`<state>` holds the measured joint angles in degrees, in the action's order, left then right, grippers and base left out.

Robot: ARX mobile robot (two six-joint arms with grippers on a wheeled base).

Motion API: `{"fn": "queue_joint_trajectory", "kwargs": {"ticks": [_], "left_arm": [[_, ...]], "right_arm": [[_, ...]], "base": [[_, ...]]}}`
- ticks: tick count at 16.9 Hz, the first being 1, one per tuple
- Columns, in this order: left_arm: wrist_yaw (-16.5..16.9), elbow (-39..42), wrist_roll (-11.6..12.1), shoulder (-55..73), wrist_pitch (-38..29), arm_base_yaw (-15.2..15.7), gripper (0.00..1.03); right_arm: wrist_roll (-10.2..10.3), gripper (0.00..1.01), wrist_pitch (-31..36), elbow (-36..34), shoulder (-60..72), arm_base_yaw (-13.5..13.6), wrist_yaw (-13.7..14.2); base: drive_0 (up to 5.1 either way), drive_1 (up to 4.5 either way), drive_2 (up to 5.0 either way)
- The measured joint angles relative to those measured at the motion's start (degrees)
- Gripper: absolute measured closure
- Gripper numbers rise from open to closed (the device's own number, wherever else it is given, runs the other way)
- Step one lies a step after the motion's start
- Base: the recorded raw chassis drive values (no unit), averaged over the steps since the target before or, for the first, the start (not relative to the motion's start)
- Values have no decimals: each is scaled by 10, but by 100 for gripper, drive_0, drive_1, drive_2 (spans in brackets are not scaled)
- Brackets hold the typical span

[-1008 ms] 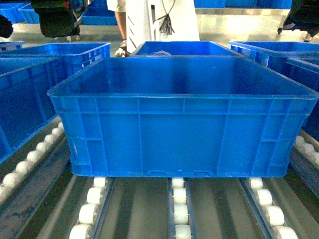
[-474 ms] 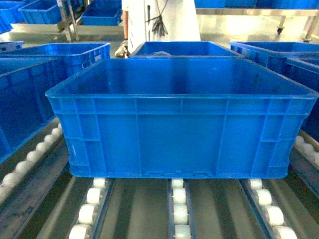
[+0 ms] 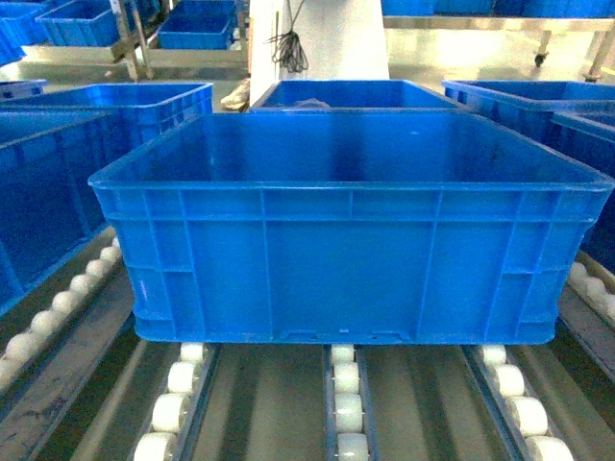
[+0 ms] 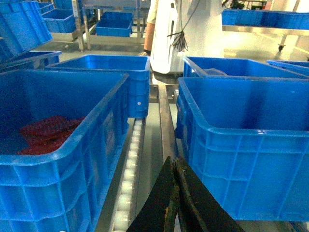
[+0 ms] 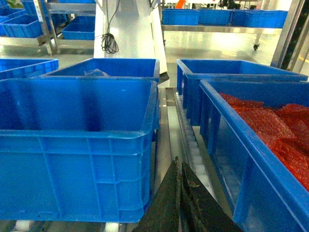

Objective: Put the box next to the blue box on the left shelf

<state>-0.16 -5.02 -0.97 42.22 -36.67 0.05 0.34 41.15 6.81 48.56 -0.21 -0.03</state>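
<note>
- Box [image 3: 341, 226] is sitting squarely on the shelf [image 3: 344, 403], resting on its tracks of white rollers [image 3: 170, 408] in the middle of my head view; it is carrying no label, brand or writing that I can read.
- My left gripper [image 4: 175, 193] is showing in its wrist view with the dark fingers pressed together, gripping nothing, hanging in the gap between the box and the crate with red contents [image 4: 53, 145] on its left.
- My right gripper [image 5: 179, 198] is likewise standing with fingers together and empty, in the gap between the box and another crate of red contents [image 5: 270, 140] on the right.
- Neither gripper is appearing in the head view.
- More blue crates are standing behind the box: one directly behind [image 3: 351, 93], and one at each back corner [image 3: 135, 101].
- A person in white [image 4: 181, 29] is standing beyond the shelf, cut off above the torso; a dark cord [image 5: 110, 41] is dangling in front.
- The red contents are looking crumpled; I cannot make out what they are.
</note>
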Motion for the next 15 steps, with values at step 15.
{"fn": "queue_joint_trajectory", "kwargs": {"ticks": [15], "left_arm": [[1,42,0,-225,169,-2,101]], "right_arm": [[0,100,-173,-61,-243,2,0]], "base": [[0,0,0]]}}
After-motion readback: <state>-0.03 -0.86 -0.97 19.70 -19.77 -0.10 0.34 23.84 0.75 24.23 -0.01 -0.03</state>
